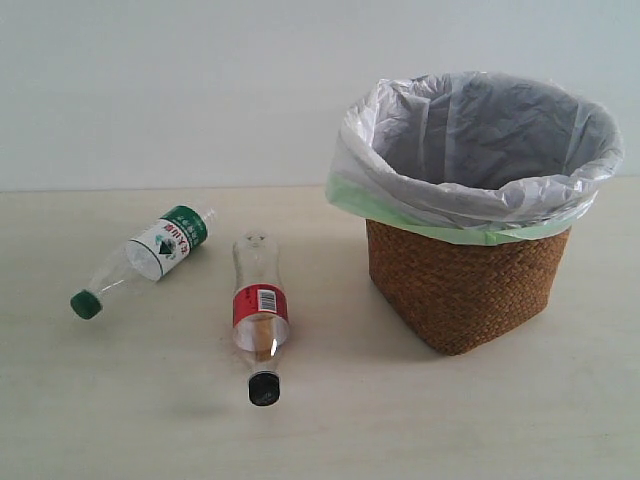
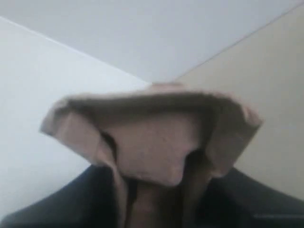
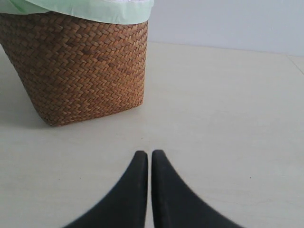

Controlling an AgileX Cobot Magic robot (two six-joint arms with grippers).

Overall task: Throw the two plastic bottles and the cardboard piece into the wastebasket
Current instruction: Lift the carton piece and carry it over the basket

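The green-capped bottle [image 1: 145,260] lies on its side at the table's left. The black-capped bottle with the red label [image 1: 260,315] lies beside it, cap toward the front. The wicker wastebasket [image 1: 465,285] with its crinkled bag stands at the right. No arm shows in the exterior view. The beige cardboard piece [image 2: 152,137] fills the left wrist view, blurred and close, with my left gripper [image 2: 156,194] shut on its lower part, held in the air before a pale wall. My right gripper [image 3: 150,156] is shut and empty, low over the table, a short way from the wastebasket's woven wall [image 3: 80,66].
The pale wooden table [image 1: 420,420] runs to a plain white wall behind. Bare tabletop [image 3: 228,118] lies beside the basket in the right wrist view.
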